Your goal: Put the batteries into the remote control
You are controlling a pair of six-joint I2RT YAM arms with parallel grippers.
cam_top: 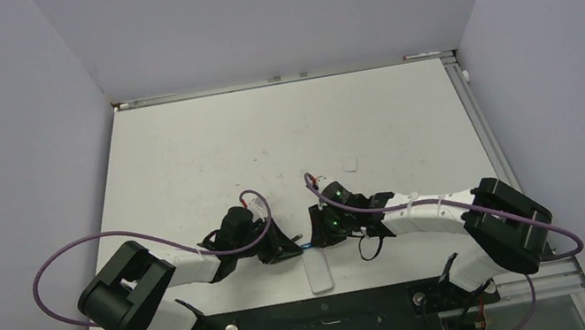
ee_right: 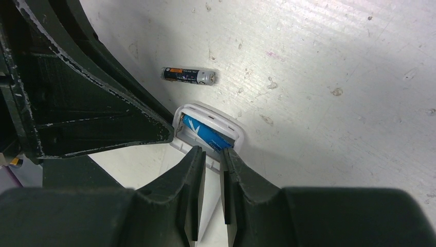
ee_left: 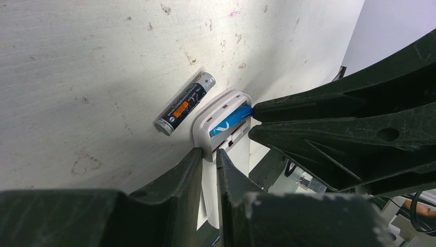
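The white remote control lies near the table's front edge with its battery bay open. My left gripper is shut on the remote control's side wall, just below the bay. The blue battery sits slanted in the bay, one end raised. My right gripper is part open, with an empty gap between its pads. One of its fingertips touches the blue battery's raised end. The dark battery lies loose on the table beside the remote control, also in the right wrist view.
Both grippers meet over the remote's top end. A tiny white square piece lies farther back on the table. The right gripper's fingers fill the right of the left wrist view. Walls enclose the table on three sides.
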